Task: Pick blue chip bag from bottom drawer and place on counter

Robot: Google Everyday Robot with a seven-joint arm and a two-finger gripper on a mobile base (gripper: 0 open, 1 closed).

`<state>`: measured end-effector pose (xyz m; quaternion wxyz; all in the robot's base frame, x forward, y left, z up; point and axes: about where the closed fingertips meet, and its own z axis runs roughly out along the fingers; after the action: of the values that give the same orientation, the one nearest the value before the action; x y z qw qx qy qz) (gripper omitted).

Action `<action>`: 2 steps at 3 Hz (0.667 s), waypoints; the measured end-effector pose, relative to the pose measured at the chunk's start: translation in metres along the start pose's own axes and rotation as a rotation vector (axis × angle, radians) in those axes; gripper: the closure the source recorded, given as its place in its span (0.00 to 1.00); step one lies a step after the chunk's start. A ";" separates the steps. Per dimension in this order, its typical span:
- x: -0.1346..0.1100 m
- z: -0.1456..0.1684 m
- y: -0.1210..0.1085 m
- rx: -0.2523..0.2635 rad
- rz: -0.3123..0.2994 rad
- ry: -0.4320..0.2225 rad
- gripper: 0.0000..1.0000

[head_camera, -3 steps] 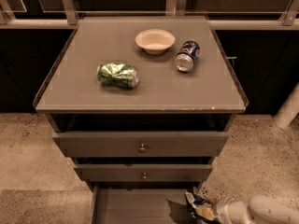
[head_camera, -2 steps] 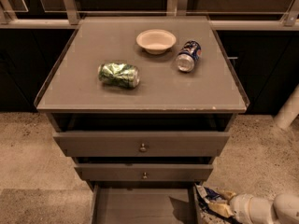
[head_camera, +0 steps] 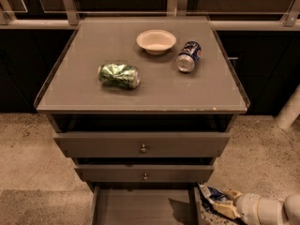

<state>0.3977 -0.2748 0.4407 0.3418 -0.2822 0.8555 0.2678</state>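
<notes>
view: camera view, cabinet seen from the front and above
gripper [head_camera: 224, 205]: mine, bottom right corner, low, just right of the bottom drawer [head_camera: 140, 209]; my white arm [head_camera: 267, 211] comes in from the right edge
fingers: clamped on the blue chip bag [head_camera: 209, 193]
blue chip bag: crumpled, in my grip, outside the bottom drawer, just beside its right wall, above the speckled floor [head_camera: 28, 149]
bottom drawer: pulled out, grey floor showing
counter [head_camera: 84, 95]: green can [head_camera: 118, 75] on its side left of centre; white bowl [head_camera: 156, 41] towards the back; blue soda can [head_camera: 188, 56] on its side just right of the bowl
knobbed drawers [head_camera: 143, 145]: two, stacked between counter and bottom drawer
</notes>
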 end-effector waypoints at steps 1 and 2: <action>-0.047 -0.058 0.048 -0.057 -0.153 -0.109 1.00; -0.106 -0.139 0.090 -0.002 -0.327 -0.233 1.00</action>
<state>0.3412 -0.2709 0.6293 0.4771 -0.3847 0.7528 0.2402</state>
